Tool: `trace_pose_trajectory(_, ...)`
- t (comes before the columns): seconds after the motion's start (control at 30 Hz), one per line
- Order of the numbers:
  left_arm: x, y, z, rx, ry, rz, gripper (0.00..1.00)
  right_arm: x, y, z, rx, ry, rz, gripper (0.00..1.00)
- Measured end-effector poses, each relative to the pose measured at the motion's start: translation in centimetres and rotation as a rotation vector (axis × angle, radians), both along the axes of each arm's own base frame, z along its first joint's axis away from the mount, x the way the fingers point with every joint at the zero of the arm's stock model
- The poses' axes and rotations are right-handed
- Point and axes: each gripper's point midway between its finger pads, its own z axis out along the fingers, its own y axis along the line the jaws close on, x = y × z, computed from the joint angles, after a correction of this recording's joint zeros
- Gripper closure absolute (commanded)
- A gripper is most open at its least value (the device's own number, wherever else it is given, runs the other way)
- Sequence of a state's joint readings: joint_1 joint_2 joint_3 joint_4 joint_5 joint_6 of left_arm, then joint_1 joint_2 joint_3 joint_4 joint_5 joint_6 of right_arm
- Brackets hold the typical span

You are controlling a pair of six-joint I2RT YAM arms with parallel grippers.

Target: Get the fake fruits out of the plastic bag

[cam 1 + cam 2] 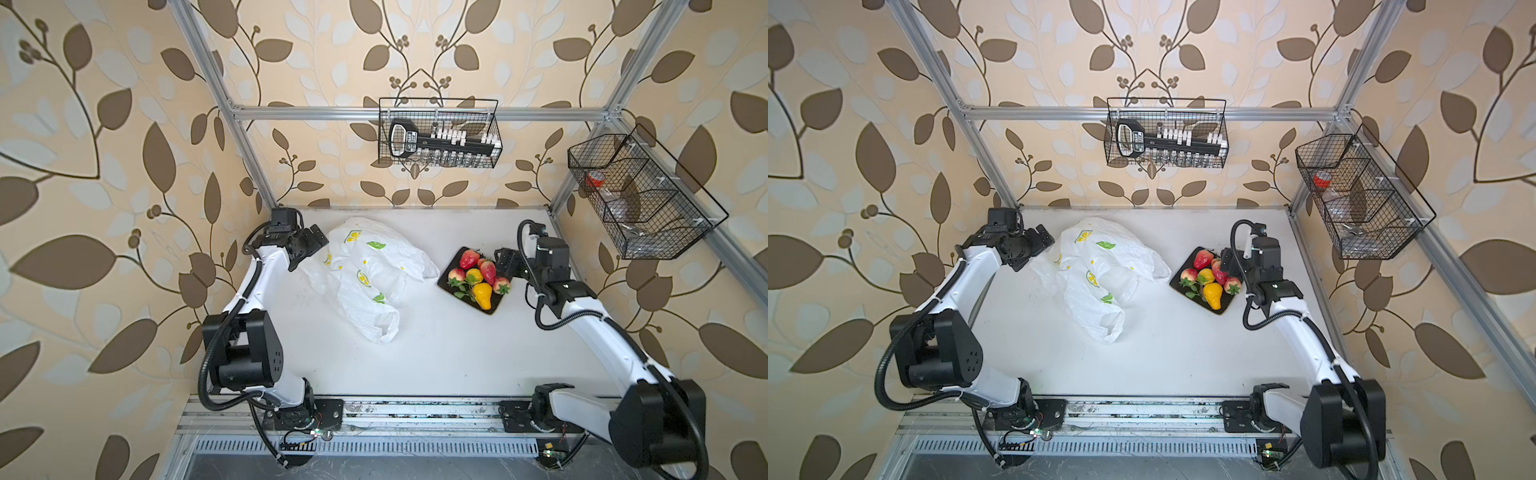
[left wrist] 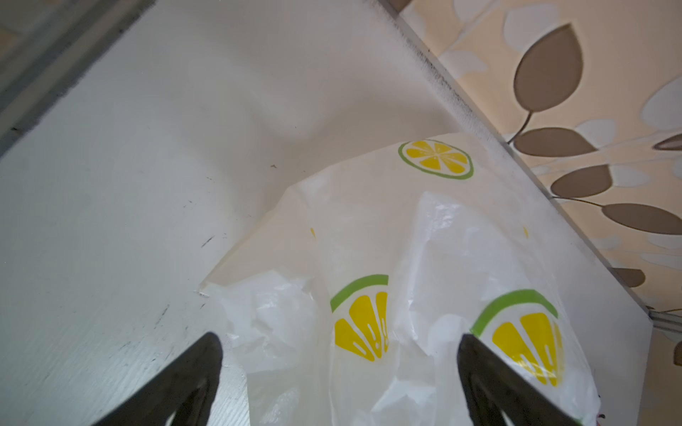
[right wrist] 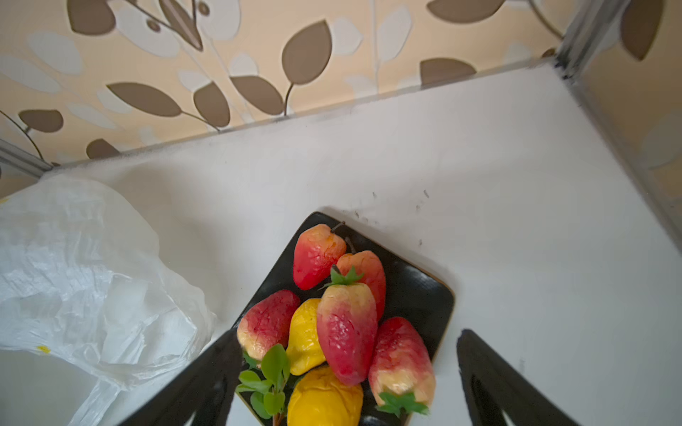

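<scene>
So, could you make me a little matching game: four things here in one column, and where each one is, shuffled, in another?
Things:
1 plastic bag
2 fake fruits
3 left claw
4 wire basket

Places:
A hung on the back rail
B piled on the dark tray
C crumpled on the white table
D open, at the bag's edge

Pairs: 1-C, 2-B, 3-D, 4-A
</scene>
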State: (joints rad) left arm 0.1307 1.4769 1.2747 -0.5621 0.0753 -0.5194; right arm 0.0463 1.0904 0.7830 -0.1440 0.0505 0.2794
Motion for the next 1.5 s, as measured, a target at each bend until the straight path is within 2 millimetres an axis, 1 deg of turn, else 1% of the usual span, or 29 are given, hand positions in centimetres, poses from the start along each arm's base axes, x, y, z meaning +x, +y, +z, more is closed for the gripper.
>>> trace_pose_trajectory(0.03, -0.6, 0.4, 0.9, 0.029, -0.028, 0.018, 0.01, -0.8, -0.9, 0.2, -0.013, -0.024, -0.037, 0.05)
trace_pose_trajectory(0.1, -2.6, 1.2, 2.0, 0.084, -0.068, 0.054, 0.01, -2.5, -2.6, -0.5, -0.042, -0.053, -0.12, 0.04)
trace_pose_trajectory(0.17, -4.9, 2.1, 2.0, 0.142, -0.095, 0.098, 0.01, -3.7, -4.1, -1.8, -0.07, -0.068, -0.195, 0.04)
trace_pose_trajectory(0.2, -6.2, 2.6, 1.6, 0.172, -0.104, 0.121, 0.01, -4.3, -4.9, -2.9, -0.087, -0.07, -0.236, 0.03)
trace_pose_trajectory(0.27, -7.9, 3.3, 0.0, 0.227, -0.114, 0.147, 0.01, -5.1, -6.3, -4.8, -0.117, -0.064, -0.306, 0.03)
trace_pose_trajectory(0.33, -9.1, 3.9, -2.6, 0.284, -0.102, 0.15, 0.01, -5.6, -7.6, -6.8, -0.148, -0.056, -0.365, 0.03)
trace_pose_trajectory(0.43, -10.0, 4.1, -7.2, 0.348, -0.053, 0.102, 0.01, -5.5, -8.2, -8.7, -0.187, -0.072, -0.391, 0.01)
trace_pose_trajectory(0.47, -10.1, 4.1, -8.2, 0.361, -0.042, 0.086, 0.01, -5.3, -8.3, -9.2, -0.197, -0.071, -0.391, 0.01)
trace_pose_trajectory(0.53, -10.0, 4.0, -9.9, 0.389, -0.036, 0.051, 0.01, -4.6, -8.4, -10.0, -0.219, -0.07, -0.385, 0.01)
trace_pose_trajectory(0.6, -9.5, 3.9, -10.6, 0.407, -0.068, 0.028, 0.01, -3.8, -8.3, -10.1, -0.227, -0.091, -0.379, 0.01)
trace_pose_trajectory(0.7, -8.5, 3.6, -10.7, 0.434, -0.144, -0.003, 0.01, -2.9, -8.3, -10.2, -0.229, -0.137, -0.365, 0.01)
trace_pose_trajectory(0.77, -7.8, 3.0, -10.7, 0.438, -0.185, -0.035, 0.01, -2.4, -8.3, -10.3, -0.218, -0.158, -0.346, 0.01)
trace_pose_trajectory(0.83, -6.8, 2.0, -10.8, 0.441, -0.225, -0.082, 0.01, -1.6, -8.1, -10.0, -0.198, -0.201, -0.321, 0.01)
trace_pose_trajectory(0.9, -6.0, 0.8, -11.0, 0.447, -0.252, -0.129, 0.01, -1.1, -7.5, -10.1, -0.188, -0.232, -0.278, 0.02)
trace_pose_trajectory(1.03, -4.8, -1.3, -11.9, 0.456, -0.282, -0.217, 0.01, -0.9, -6.1, -11.5, -0.181, -0.237, -0.193, 0.01)
trace_pose_trajectory(1.07, -4.6, -1.5, -12.1, 0.46, -0.283, -0.231, 0.01, -0.9, -5.9, -11.5, -0.18, -0.237, -0.181, 0.01)
trace_pose_trajectory(1.13, -4.1, -2.2, -12.8, 0.47, -0.288, -0.264, 0.01, -0.7, -5.6, -10.8, -0.177, -0.272, -0.166, 0.01)
trace_pose_trajectory(1.2, -3.7, -2.7, -13.6, 0.479, -0.287, -0.288, 0.01, -0.6, -5.4, -10.4, -0.176, -0.286, -0.155, 0.02)
trace_pose_trajectory(1.3, -3.7, -2.9, -14.9, 0.487, -0.26, -0.312, 0.01, -0.5, -5.2, -10.3, -0.173, -0.293, -0.144, 0.01)
trace_pose_trajectory(1.5, -3.5, -2.9, -14.4, 0.494, -0.28, -0.306, 0.01, -0.4, -5.2, -10.2, -0.171, -0.298, -0.141, 0.01)
